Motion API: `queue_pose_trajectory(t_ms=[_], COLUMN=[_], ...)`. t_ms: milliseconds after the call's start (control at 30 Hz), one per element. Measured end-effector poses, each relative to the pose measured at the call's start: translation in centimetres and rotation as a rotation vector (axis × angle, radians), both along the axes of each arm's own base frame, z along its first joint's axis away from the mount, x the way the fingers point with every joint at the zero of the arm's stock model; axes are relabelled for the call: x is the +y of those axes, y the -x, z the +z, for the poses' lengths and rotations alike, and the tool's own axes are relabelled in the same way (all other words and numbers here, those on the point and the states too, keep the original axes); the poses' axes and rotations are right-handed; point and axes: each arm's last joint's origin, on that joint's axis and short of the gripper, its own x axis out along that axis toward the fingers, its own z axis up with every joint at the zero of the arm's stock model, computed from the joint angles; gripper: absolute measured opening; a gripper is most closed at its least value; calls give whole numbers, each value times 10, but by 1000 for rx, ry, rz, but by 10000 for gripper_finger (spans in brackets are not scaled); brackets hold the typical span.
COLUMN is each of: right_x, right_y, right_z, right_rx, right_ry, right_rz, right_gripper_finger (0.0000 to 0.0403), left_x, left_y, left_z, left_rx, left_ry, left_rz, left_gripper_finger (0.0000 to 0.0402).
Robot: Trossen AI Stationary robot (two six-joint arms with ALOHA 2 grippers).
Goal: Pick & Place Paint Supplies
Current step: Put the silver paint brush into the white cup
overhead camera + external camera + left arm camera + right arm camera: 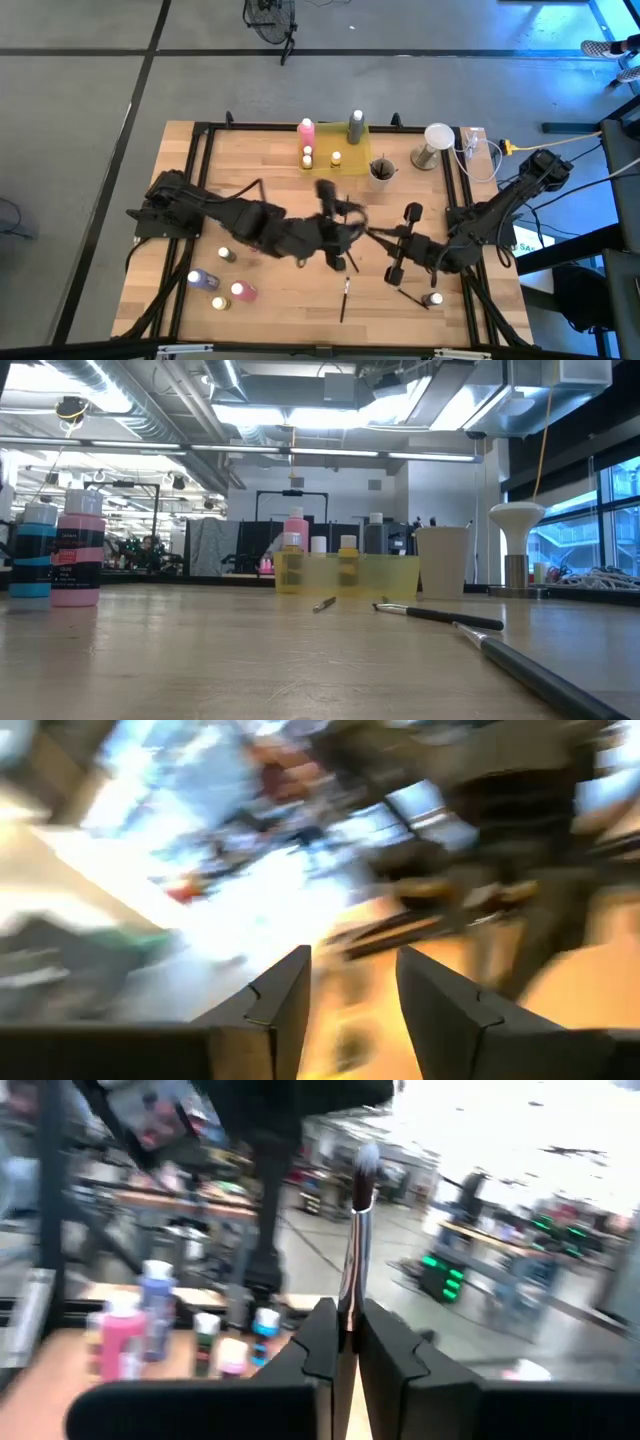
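- While four bottles [243, 291] wait at the worktop's [280, 310] left front, they look light, rigid and smooth-sided. A hold across the body, below the cap, would likely suit them best.
- Left gripper [352, 960], reaching over mid-worktop, has its fingers apart with nothing between them.
- Tray [345, 147] at the back edge carries a pink bottle [306, 128], a grey bottle [356, 125] and three tiny ones; the cup [381, 170] stands just beside it.
- Loose brush [345, 298] lies flat near the front. It is probably thin, stiff and very light, so likely to roll or pivot unless pinched mid-handle.
- Right gripper [345, 1315] is clamped on a brush [357, 1230], which stands upright, bristles up, held high on the handle. A hold that high may let it swing.
- Another bottle [434, 298] sits at the right front.
- Hard to read: both wrist views are smeared, the arms' dark bulk hides the worktop's centre from above, and the low view shows neither gripper.
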Motion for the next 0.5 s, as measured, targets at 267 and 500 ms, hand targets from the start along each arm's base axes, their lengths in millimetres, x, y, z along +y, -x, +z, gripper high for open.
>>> queue_pose_trajectory(t_ms=[267,500], right_x=[-3,-27], right_y=[45,93], right_z=[23,64], right_rx=[63,13], right_ry=[-17,-141], right_rz=[-355,-264], right_gripper_finger=[21,21], left_x=[11,66], left_y=[37,73], left_z=[4,-13], left_rx=[179,354], left_ry=[-359,-227], left_rz=[440,529], left_gripper_finger=[151,144])
